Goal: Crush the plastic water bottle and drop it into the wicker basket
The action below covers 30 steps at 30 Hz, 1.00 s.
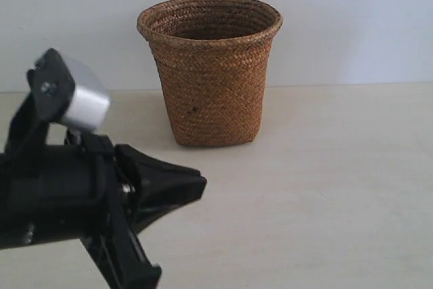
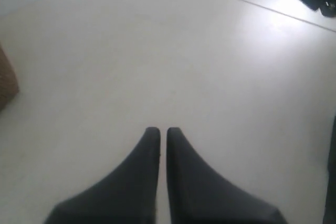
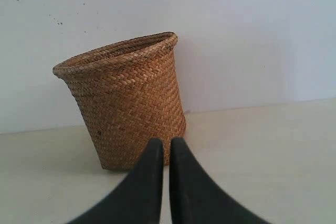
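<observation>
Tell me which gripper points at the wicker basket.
The right gripper: the wicker basket stands straight ahead of its shut tips. The left gripper faces the table instead.

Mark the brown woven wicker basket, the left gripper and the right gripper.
brown woven wicker basket [image 1: 211, 93], exterior view, on its woven side wall.
black left gripper [image 2: 163, 132], left wrist view, midway between its closed fingertips.
black right gripper [image 3: 166, 143], right wrist view, midway between its closed fingertips.
</observation>
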Motion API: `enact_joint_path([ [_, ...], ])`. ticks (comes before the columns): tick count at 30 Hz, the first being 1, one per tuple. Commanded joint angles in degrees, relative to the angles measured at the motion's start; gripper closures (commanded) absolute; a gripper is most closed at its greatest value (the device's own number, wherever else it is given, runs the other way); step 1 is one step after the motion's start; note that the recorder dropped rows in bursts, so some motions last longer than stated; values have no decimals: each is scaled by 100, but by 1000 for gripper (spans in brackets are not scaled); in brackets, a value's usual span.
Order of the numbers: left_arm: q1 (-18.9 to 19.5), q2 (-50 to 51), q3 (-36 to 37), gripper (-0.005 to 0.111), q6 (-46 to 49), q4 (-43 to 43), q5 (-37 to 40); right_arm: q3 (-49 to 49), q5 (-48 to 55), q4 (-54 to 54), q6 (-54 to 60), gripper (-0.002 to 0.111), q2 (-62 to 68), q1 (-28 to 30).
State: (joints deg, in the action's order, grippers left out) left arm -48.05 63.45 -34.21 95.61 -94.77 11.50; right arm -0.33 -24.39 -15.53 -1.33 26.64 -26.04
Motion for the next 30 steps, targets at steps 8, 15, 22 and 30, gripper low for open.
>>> enact_joint_path([
  [8,1885,-1986,264,103,-199,-518,3,33,-62,24,12,107,-6,21],
  [15,3023,-3461,976,103,-176,-518,76,33,-62,24,12,107,-6,21],
  [22,3961,-4901,1901,103,-176,-518,93,33,-62,24,12,107,-6,21],
  [30,4409,-6069,2590,103,209,-518,55,33,-62,24,12,107,-6,21],
])
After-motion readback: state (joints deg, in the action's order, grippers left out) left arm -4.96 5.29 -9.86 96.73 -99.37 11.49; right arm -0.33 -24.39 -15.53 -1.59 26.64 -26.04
